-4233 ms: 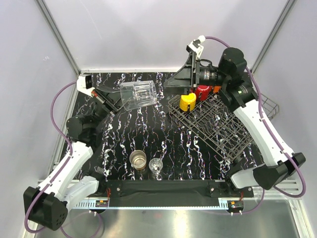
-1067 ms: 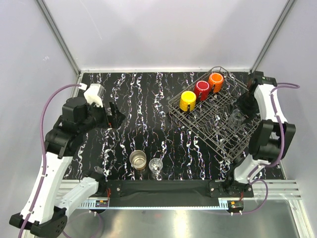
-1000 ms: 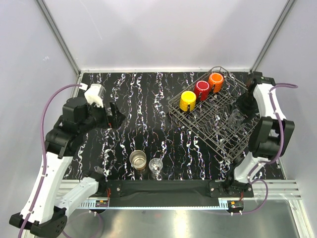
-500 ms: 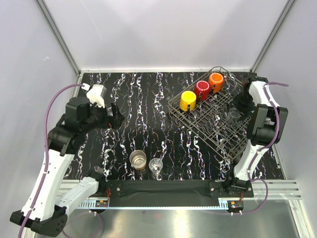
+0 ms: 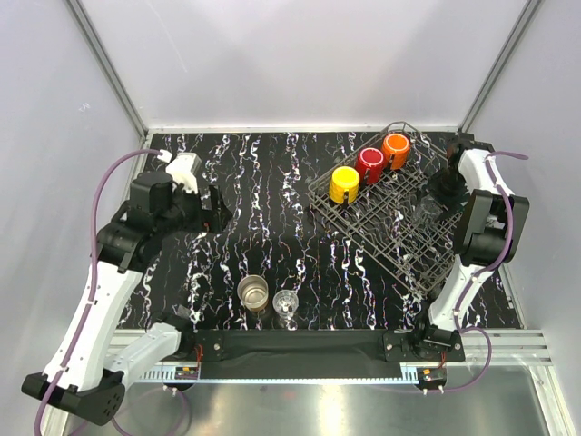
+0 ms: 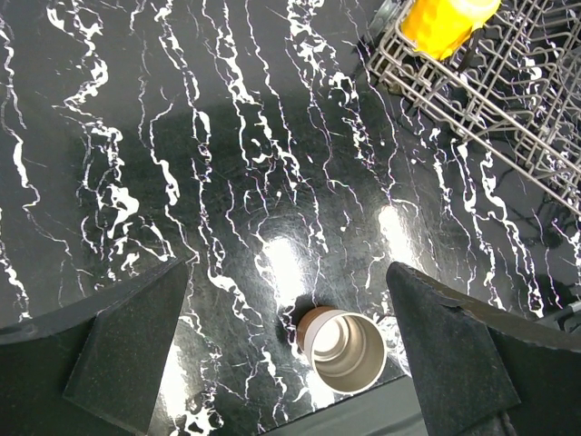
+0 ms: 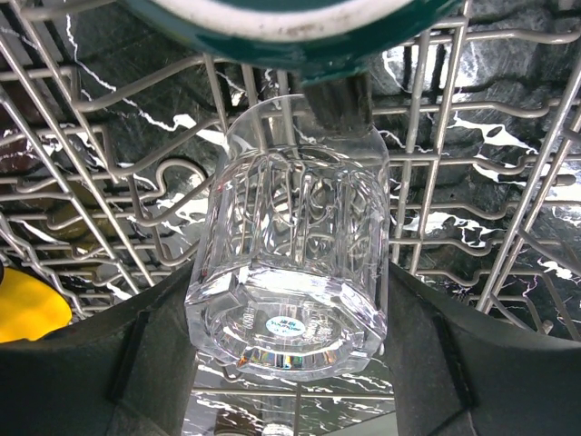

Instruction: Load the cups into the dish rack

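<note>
My right gripper (image 7: 290, 286) is opening around a clear glass (image 7: 292, 272), base toward the camera and mouth down among the tines of the dish rack (image 7: 508, 182). A dark teal cup (image 7: 290, 23) lies just beyond it. From above, that glass (image 5: 428, 211) sits over the rack (image 5: 381, 227), which holds yellow (image 5: 344, 184), red (image 5: 369, 164) and orange (image 5: 396, 150) mugs. My left gripper (image 5: 213, 211) hangs open above the table. Below it stands a brown-and-cream cup (image 6: 343, 350), also seen near the front edge (image 5: 253, 293), beside a small clear glass (image 5: 286, 305).
The table is black marble-patterned (image 5: 272, 182), with a black bar (image 5: 300, 343) along its near edge. Grey walls and metal posts close in the sides and back. The rack's right end is partly hidden by my right arm. The yellow mug (image 6: 445, 20) shows in the left wrist view.
The left arm has moved slightly left and toward the front, and its gripper has opened. The right arm has moved right and toward the front, with the glass now between its opening fingers.
</note>
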Tool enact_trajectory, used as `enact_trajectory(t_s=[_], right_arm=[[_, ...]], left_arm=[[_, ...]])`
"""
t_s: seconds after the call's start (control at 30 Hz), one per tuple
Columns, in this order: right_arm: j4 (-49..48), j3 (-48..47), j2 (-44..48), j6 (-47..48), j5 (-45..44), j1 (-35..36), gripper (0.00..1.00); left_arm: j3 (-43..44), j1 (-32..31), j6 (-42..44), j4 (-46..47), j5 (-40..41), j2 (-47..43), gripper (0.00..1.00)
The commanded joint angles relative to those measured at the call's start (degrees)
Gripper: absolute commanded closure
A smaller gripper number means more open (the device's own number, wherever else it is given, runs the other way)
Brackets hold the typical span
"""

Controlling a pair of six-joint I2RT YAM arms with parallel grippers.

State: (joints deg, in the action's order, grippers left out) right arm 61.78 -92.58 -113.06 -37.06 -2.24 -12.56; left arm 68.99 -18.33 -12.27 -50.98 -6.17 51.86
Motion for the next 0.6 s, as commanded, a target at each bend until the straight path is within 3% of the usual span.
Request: enact_trajectory(t_s=[0.0,0.07,0.13,0.37,0.57], right_arm=[[1.4,-1.4,-0.1,2.1,0.9,-0.2,0.22],[2.5,-1.7,0.8,2.5,0.9,-0.2,0.14],[2.7,-1.6,1.9,3.0,-0.2,-0.3,0.01],[4.7,-2.5,4.9,4.7,0.3,-0.2,0.00],[7.6,-5.4,9.6,7.2,-0.8,-0.2,0.00]], left_arm=[[2.0,-0.2,-0.7,2.3,-2.6,0.7,0.01],[2.3,-0.2,-1.1,2.4,-3.2,1.1,0.01],[2.5,-0.2,-1.6,2.5,-3.2,1.8,0.01],[3.9,-0.3,-3.8,3.3,-5.3,3.2,0.01],[4.8,-0.3,-8.1,2.7,-2.5,4.9,0.01]])
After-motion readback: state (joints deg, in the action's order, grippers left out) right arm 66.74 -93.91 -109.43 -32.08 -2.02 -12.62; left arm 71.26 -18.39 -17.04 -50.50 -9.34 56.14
